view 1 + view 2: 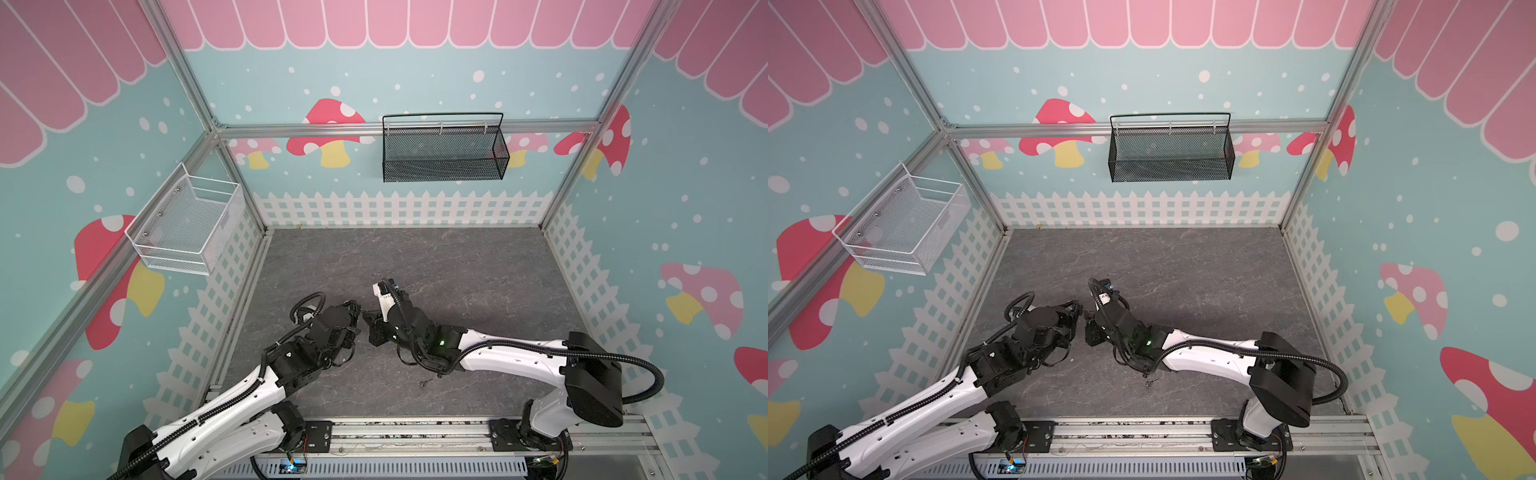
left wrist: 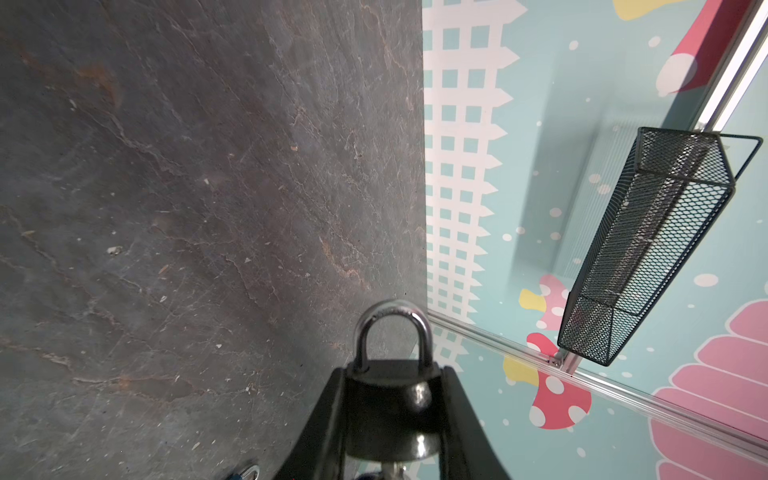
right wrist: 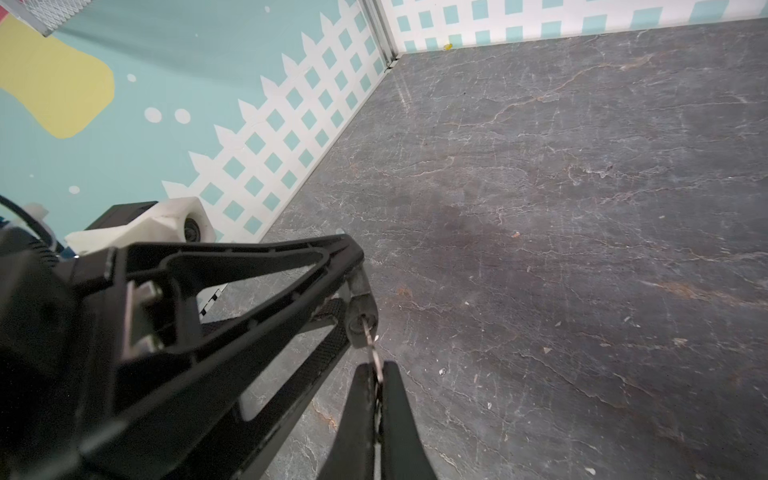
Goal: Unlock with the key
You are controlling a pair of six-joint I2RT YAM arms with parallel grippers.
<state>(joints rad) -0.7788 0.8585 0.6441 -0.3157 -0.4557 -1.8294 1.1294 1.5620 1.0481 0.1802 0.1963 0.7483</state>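
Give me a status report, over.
Left gripper clamped on padlock. Right gripper pinching key, blade in keyhole. Shackle not yet open. Nothing in the way.

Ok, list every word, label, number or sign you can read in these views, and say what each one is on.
No text can be read anywhere.
Padlock shackle: faint marks on the metal, too blurred to read.
White camera mount on the right wrist: small dark print, too small to read.
Walls: mushroom and fence pictures only, no lettering.
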